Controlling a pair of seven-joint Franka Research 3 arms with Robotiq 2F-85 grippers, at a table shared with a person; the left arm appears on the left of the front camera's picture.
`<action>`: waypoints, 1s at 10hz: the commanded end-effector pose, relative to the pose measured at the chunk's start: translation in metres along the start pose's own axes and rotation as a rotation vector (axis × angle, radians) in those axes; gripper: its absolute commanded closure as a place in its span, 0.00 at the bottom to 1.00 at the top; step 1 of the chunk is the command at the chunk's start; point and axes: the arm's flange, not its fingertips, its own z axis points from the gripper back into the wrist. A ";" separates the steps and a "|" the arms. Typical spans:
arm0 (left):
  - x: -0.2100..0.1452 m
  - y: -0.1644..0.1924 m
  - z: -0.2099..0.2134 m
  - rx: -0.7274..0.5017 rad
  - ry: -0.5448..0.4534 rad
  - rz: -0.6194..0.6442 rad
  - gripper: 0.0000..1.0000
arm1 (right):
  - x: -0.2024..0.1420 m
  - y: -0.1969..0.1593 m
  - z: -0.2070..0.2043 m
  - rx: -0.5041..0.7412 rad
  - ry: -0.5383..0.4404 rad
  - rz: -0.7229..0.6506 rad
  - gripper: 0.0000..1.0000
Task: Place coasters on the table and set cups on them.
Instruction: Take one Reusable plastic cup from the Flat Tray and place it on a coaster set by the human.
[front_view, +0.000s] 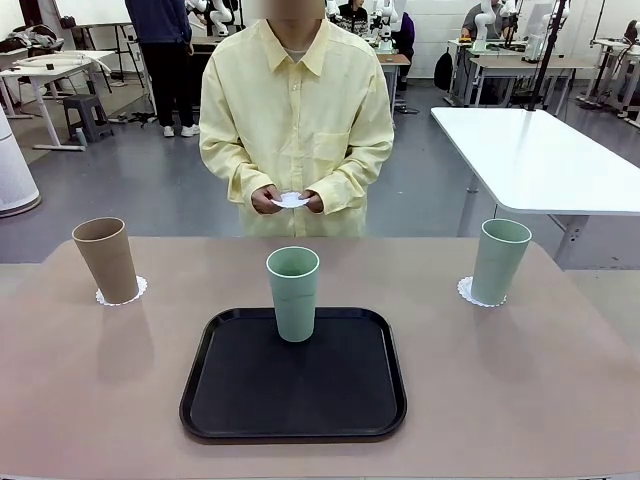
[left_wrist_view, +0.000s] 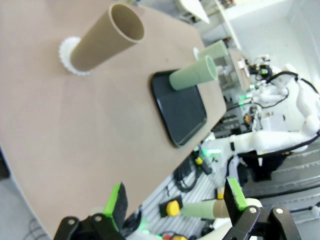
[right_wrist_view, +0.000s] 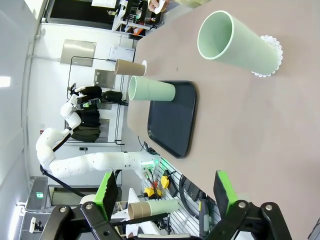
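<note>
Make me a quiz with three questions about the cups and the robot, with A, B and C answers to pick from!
1. Where does the middle green cup stand?
A) on the black tray
B) on a coaster
C) in the person's hands

2. How many cups stand on coasters?
A) one
B) two
C) three

3. On the left gripper, how do the jaws stand?
A) open, holding nothing
B) shut on a cup
C) shut on a coaster

Answers:
1 A: its base sits on the tray's dark surface.
2 B: the tan cup and the right green cup each stand on a white doily.
3 A: the green pads are far apart with nothing between them.
</note>
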 end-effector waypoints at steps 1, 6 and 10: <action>0.001 -0.003 0.001 -0.013 -0.017 0.012 0.00 | -0.001 0.001 -0.003 -0.006 -0.018 -0.006 0.00; 0.001 -0.003 0.001 -0.013 -0.017 0.012 0.00 | -0.001 0.001 -0.003 -0.006 -0.018 -0.006 0.00; 0.001 -0.003 0.001 -0.013 -0.017 0.012 0.00 | -0.001 0.001 -0.003 -0.006 -0.018 -0.006 0.00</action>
